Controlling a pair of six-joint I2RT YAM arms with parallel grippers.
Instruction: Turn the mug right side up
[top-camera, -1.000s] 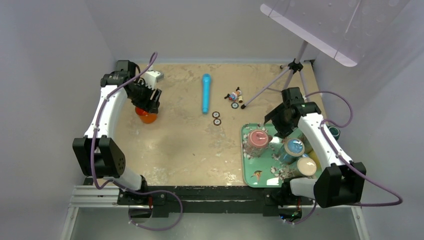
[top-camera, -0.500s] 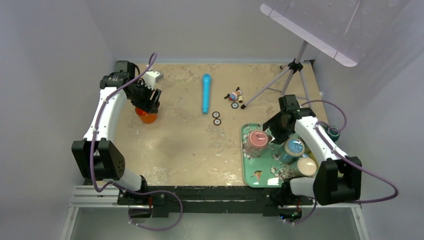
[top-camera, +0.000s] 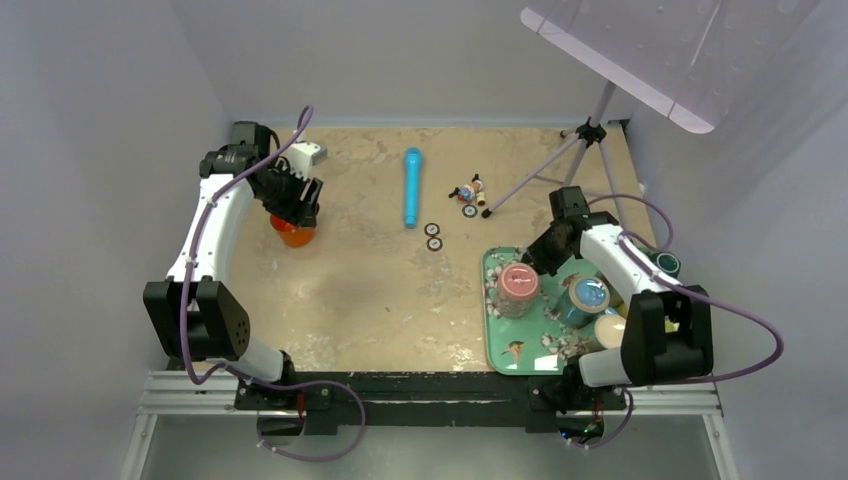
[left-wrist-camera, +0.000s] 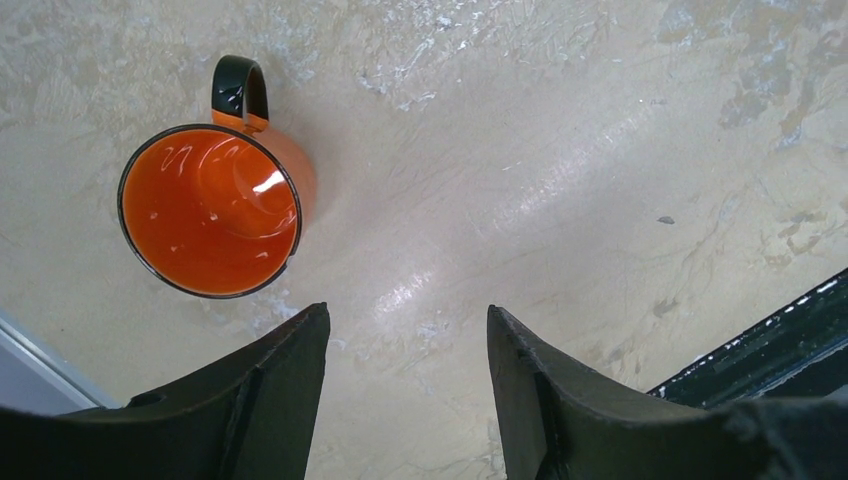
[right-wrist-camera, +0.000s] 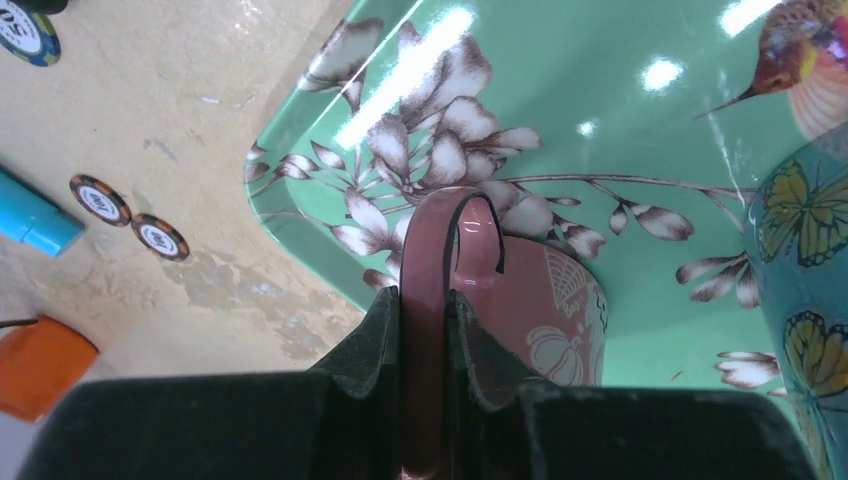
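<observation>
A pink mug (top-camera: 518, 283) with a pumpkin print stands on the green flowered tray (top-camera: 491, 300), its flat base facing up. My right gripper (top-camera: 545, 258) reaches in from the tray's back edge. In the right wrist view it (right-wrist-camera: 425, 295) is shut on the pink mug's handle (right-wrist-camera: 465, 228), with the body (right-wrist-camera: 545, 320) just to the right. An orange mug (left-wrist-camera: 210, 210) with a black handle stands mouth up at the table's left (top-camera: 293, 234). My left gripper (left-wrist-camera: 408, 320) hangs open above the table next to it, holding nothing.
The tray (right-wrist-camera: 600, 90) also carries a blue butterfly mug (top-camera: 588, 298) and a cream cup (top-camera: 612, 332), close to the right arm. A blue cylinder (top-camera: 411, 187), two poker chips (top-camera: 433, 236), small toys (top-camera: 470, 190) and a tripod (top-camera: 580, 150) lie toward the back.
My right gripper moved left and down to the pink mug and shut on its handle. The left arm has hardly moved and stays open.
</observation>
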